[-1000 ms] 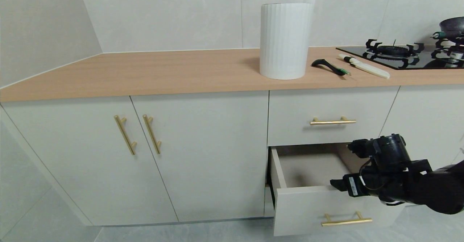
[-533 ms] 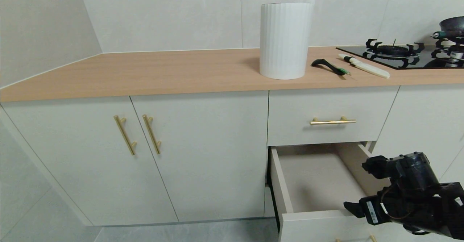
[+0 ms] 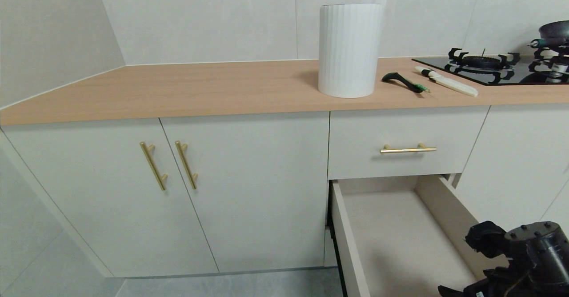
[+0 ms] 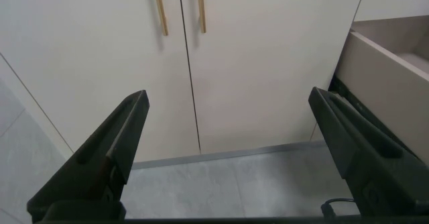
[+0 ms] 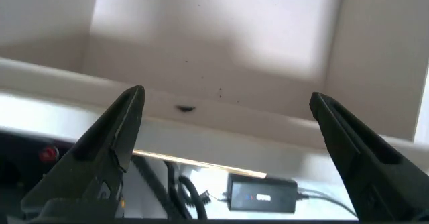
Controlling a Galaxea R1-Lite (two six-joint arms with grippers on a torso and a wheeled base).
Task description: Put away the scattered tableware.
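The peeler (image 3: 402, 82) and knife (image 3: 446, 82) lie near the worktop's (image 3: 200, 88) front edge. Below, the drawer (image 3: 444, 212) stands open. The right claw (image 5: 226, 100) is spread wide at its front edge. The left claw (image 4: 228, 96) is wide too, facing the cupboard doors (image 4: 268, 49).

On the countertop (image 3: 200, 88) a tall canister (image 3: 349, 50) stands toward the right. Right of it lies a small utensil (image 3: 402, 82), then a knife (image 3: 446, 82) just beside the stove (image 3: 489, 68) (set into the far right end). Below the counter, double doors (image 3: 178, 190) sit left of a closed drawer (image 3: 404, 143). Under that drawer, the open drawer (image 3: 400, 239) juts forward.
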